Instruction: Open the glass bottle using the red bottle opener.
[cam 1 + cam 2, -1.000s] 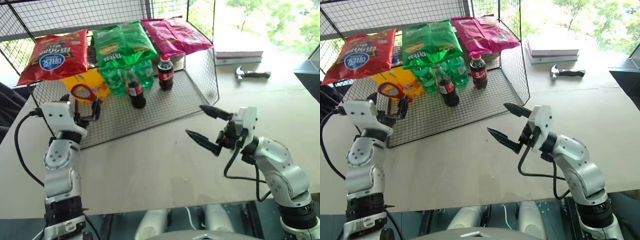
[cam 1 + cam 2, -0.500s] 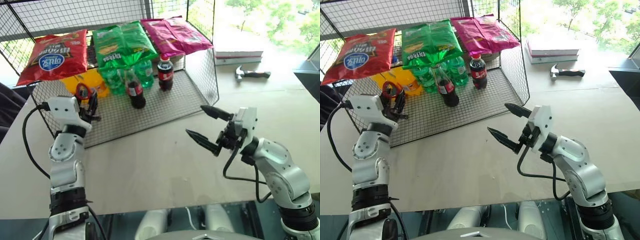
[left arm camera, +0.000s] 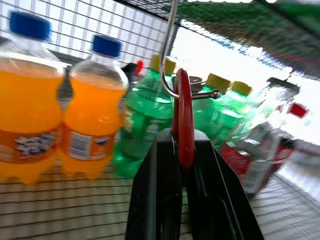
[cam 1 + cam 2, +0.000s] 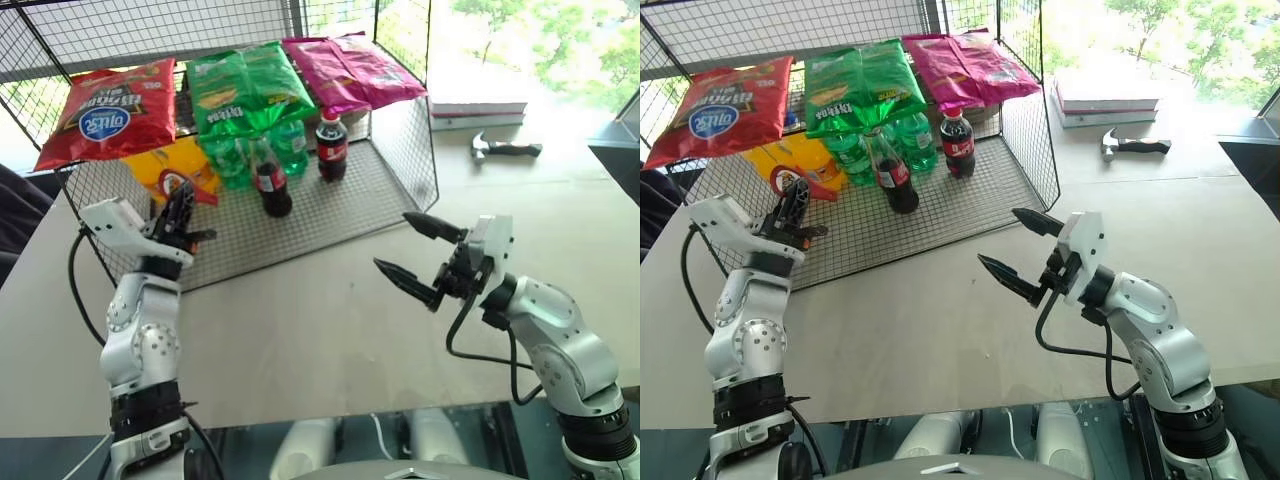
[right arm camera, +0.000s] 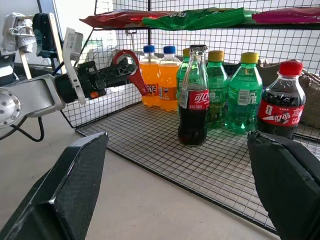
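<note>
Glass bottle (image 5: 194,95) on wire rack (image 5: 210,165)

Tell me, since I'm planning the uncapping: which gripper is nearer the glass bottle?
Left. The left gripper, shut on the red bottle opener, is well to the left of the glass bottle; the open right gripper hovers off the rack.

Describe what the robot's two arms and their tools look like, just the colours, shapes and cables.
Both arms are built of rounded silver-grey segments with black bands at the joints. The left tool has a white boxy housing behind slim black fingers; a black cable loops beside that arm. The right tool has the same white housing and long tapering black fingers with textured pads, with a black cable hanging under its wrist.
</note>
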